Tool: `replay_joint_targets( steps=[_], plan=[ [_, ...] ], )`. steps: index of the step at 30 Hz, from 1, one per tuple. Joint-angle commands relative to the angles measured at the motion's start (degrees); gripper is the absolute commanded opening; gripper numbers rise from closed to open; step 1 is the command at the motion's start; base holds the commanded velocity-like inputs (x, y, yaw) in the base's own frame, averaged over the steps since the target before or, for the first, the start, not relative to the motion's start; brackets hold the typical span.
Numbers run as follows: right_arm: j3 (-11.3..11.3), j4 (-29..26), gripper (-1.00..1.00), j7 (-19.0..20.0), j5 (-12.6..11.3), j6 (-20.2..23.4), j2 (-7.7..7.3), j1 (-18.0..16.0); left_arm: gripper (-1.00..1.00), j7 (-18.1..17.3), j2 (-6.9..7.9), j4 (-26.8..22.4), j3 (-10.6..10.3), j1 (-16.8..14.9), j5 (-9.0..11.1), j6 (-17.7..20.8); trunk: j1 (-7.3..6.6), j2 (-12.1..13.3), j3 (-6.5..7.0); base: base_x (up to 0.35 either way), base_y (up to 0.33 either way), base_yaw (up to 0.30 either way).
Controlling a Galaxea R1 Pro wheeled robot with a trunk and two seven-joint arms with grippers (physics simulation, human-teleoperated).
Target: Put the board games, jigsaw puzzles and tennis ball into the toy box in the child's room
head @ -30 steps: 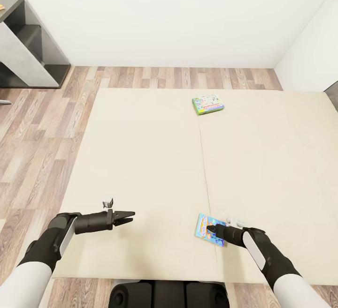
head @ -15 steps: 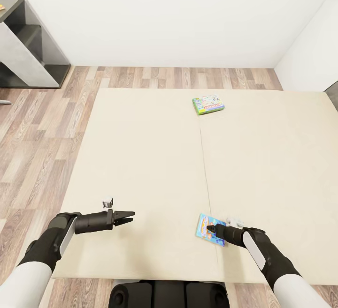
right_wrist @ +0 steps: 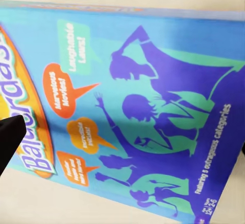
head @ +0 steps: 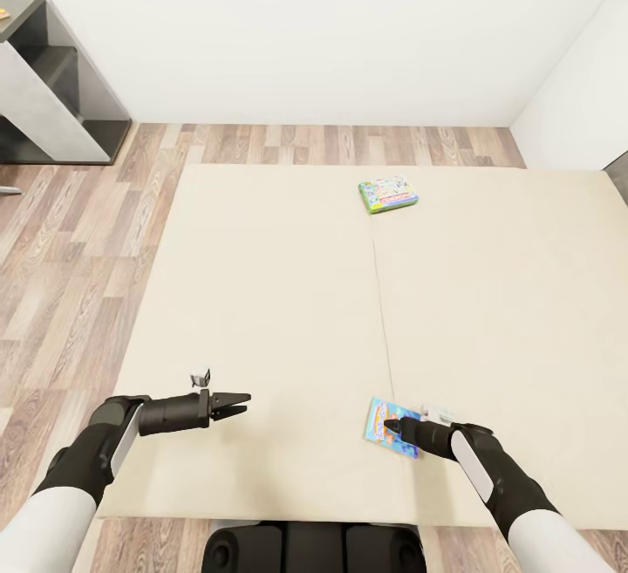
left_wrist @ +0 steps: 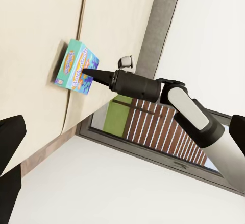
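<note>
Two board games are seen against the wide beige mattress of the bed (head: 288, 294).
The flat blue printed board game (head: 382, 421) is near the bed's near edge, by the centre seam; the right pincer (head: 390, 424) is right at it, contact unclear. The green-edged multicoloured board game (head: 386, 194) lies near the far edge. The left pincer (head: 239, 402), open and empty, hangs well apart. A dark grey side unit (head: 48, 85) stands off the bed's far left corner.

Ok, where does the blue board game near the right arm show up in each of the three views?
Head view: the blue board game shows against the bed, low and right of centre, at the right end effector tip.
Left wrist view: the game sits upper left, the right end effector pointing at it.
Right wrist view: its printed lid is seen close up.
Shared landmark: the bed's beige surface.
</note>
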Motion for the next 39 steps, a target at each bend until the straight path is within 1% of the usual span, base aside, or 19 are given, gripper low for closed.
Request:
replay_joint_targets(
  steps=[1, 39],
  plan=[
    [0.14, -0.06, 1.00, 0.06, -0.03, 0.20, -0.05, -0.01, 1.00, -0.15, 0.01, -0.01, 0.00, -0.01, 0.07, 0.60, 0.01, -0.05, -0.04, 0.000, 0.017, 0.000],
    [0.14, -0.06, 1.00, 0.06, -0.03, 0.20, 0.03, -0.02, 1.00, -0.15, 0.01, -0.01, 0.00, -0.04, 0.14, 0.60, 0.01, -0.05, -0.04, 0.000, 0.049, 0.000]
  ],
)
